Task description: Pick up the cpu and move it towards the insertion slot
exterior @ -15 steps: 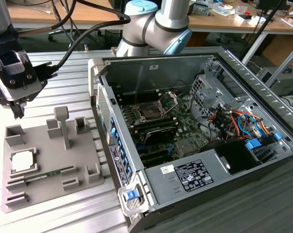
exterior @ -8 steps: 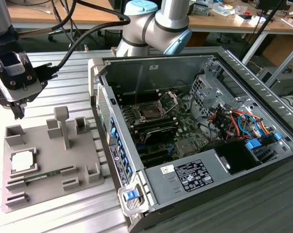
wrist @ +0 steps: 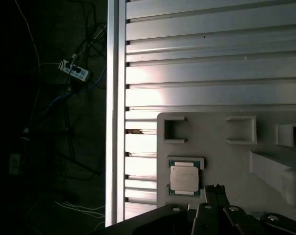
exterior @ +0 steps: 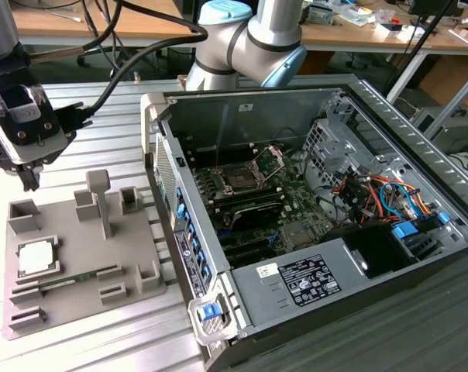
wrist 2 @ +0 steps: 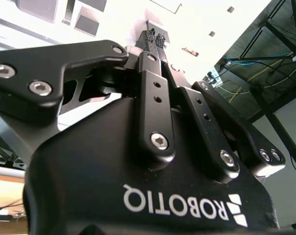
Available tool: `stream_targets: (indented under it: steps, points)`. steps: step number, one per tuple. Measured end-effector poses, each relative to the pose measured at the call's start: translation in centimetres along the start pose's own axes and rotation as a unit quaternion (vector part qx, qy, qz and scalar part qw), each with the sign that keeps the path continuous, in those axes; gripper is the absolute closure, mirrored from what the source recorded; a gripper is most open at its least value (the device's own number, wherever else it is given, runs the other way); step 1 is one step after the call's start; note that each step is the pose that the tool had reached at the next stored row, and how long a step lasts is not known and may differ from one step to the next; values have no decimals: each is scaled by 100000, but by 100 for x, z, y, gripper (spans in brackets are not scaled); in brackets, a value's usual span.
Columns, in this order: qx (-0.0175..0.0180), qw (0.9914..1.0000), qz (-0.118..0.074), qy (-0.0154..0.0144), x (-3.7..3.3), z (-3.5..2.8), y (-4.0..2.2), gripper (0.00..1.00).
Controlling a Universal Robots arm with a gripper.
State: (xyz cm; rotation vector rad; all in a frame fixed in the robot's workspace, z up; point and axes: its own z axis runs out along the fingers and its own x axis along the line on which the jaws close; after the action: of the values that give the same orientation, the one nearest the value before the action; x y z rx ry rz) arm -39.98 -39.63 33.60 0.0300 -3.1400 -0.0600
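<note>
- I have one gripper [wrist 2: 154, 35], and my two fingertips are pressed together with nothing between them, as seen in both wrist views.
- In the exterior view my gripper [exterior: 29, 184] hangs over the far end of one grey holder tray [exterior: 145, 248], which lies on the slatted metal table [exterior: 118, 101] at the exterior view's left.
- There is one cpu [exterior: 36, 258]. It lies flat with its silvery top up in its square nest on that tray.
- In the first wrist view my gripper [wrist: 214, 188] is near the cpu [wrist: 184, 177] but not touching it.
- One long green memory stick [exterior: 71, 277] lies on the same tray, just beside the cpu.
- One open computer case [exterior: 420, 155] stands at the exterior view's right, well apart from the cpu.
- Inside it is one insertion slot [exterior: 238, 177], its metal retaining plate [exterior: 274, 157] hinged up.
</note>
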Motion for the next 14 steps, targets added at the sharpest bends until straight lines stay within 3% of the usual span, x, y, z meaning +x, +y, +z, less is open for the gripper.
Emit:
stream_targets:
  steps: [14]
  points:
    - [-3, 100000, -1, -4, 0, 37, -2, 89]
